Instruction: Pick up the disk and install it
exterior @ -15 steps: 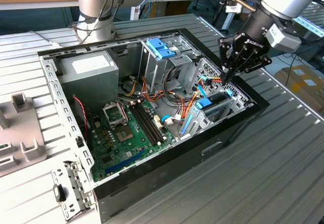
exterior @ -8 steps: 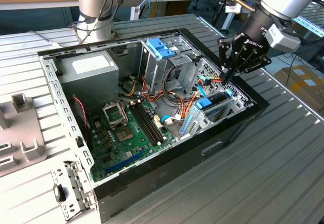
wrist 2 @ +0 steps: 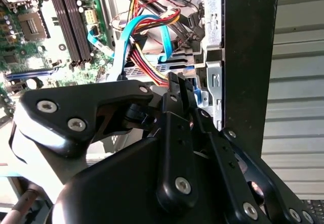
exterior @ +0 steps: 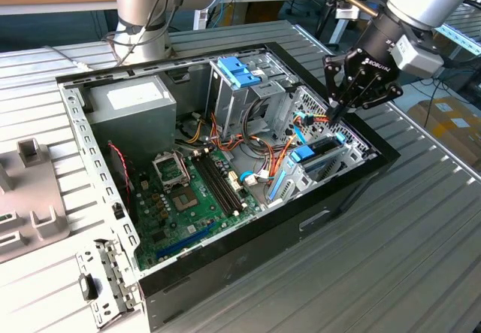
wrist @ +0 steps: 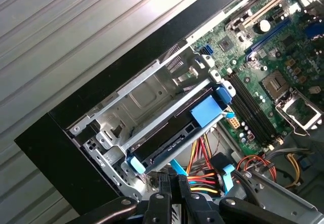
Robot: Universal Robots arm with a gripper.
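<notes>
The disk [wrist: 169, 140] is a dark drive in a light-blue carrier, its blue tab [wrist: 207, 111] toward the motherboard. It lies in the metal drive cage [wrist: 147, 90] at the corner of the open computer case. In the exterior view the disk [exterior: 322, 151] sits at the case's right side, just below my gripper [exterior: 336, 115]. My gripper [wrist: 172, 178] hovers over the disk's cable end, with its fingers closed on a cable. In the second wrist view my gripper [wrist 2: 178, 78] points down at the bundle of red, yellow and blue cables [wrist 2: 147, 47].
The case's black wall [exterior: 301, 220] borders the cage. Inside are a motherboard [exterior: 180, 198], a grey power supply [exterior: 135, 107] and an upper bay with blue clips [exterior: 239, 70]. The arm's base [exterior: 143, 17] stands behind the case. Grey fixtures [exterior: 30, 198] lie at the exterior view's left.
</notes>
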